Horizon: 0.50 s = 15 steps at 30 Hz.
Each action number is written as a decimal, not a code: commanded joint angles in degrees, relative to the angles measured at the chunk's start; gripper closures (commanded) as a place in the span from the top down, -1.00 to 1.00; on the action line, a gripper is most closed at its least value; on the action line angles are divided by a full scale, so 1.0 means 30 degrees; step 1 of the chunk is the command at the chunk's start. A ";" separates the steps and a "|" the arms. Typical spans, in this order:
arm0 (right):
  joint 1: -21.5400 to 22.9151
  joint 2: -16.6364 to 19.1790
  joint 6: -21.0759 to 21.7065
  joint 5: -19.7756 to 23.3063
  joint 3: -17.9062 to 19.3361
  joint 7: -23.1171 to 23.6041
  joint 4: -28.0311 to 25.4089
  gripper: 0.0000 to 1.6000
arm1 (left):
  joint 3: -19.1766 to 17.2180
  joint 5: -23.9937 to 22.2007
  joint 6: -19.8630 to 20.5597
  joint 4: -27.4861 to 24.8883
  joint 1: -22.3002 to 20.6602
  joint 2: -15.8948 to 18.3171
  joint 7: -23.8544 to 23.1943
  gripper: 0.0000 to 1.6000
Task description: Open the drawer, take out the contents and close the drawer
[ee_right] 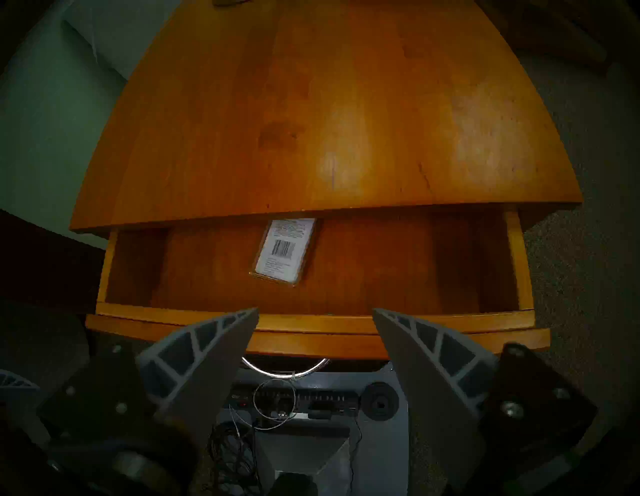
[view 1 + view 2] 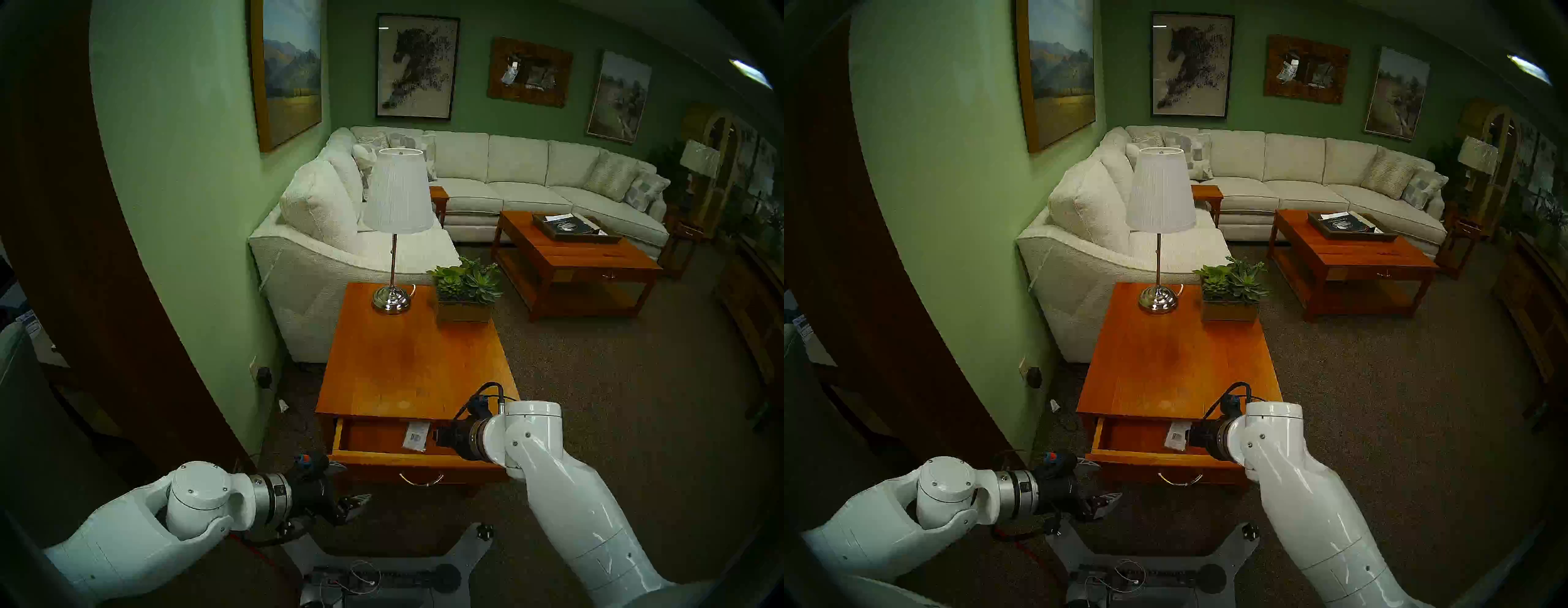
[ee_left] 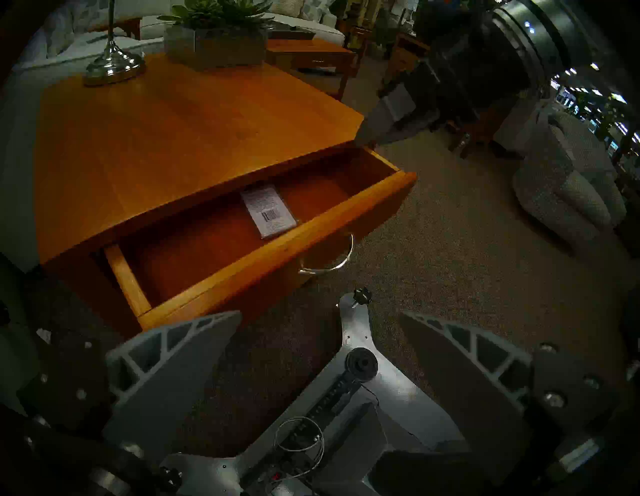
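- Head stereo left: I see the drawer [image 2: 382,456] pulled out from the lamp table [image 2: 407,361], its silvery handle [image 2: 421,479] hanging on the front. The packet [image 2: 415,437] lies flat on the drawer floor, just left of its middle. My right gripper [image 2: 445,437] sits over the right end of the drawer, beside the packet; its fingers are hidden behind the wrist here, so I cannot tell the opening from this view. The left gripper [image 2: 354,488] hangs low by the drawer's left front corner, fingers apart, holding nothing.
- Head stereo right: same layout. The packet [image 2: 1176,435] shows just left of the right wrist's dark body.
- Left wrist: both left fingers [image 3: 173,356] stand wide apart over carpet and the robot's base, touching nothing. The open drawer [image 3: 277,242] lies ahead with the packet [image 3: 268,214] a little behind its front wall, label up. One right fingertip [image 3: 384,121] hovers above the drawer's far corner.
- Right wrist: the right gripper [image 1: 315,311] has its fingers spread, empty, tips over the drawer's front edge [image 1: 311,325]. The packet [image 1: 284,251] rests partly under the tabletop lip, clear of both fingers.
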 commanded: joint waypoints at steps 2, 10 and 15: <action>0.2286 0.0389 -0.0030 -0.0013 -0.0618 0.1039 0.1266 0.57 | -0.0146 -0.0010 -0.0097 -0.0487 -0.0170 0.0016 -0.0014 1.00; 0.3226 0.0632 -0.0030 -0.0158 -0.1426 0.1596 0.2308 0.54 | -0.0144 -0.0011 -0.0098 -0.0484 -0.0172 0.0016 -0.0015 1.00; 0.3895 0.0530 -0.0030 -0.0192 -0.1773 0.1927 0.3652 0.52 | -0.0147 -0.0012 -0.0096 -0.0493 -0.0167 0.0020 -0.0010 1.00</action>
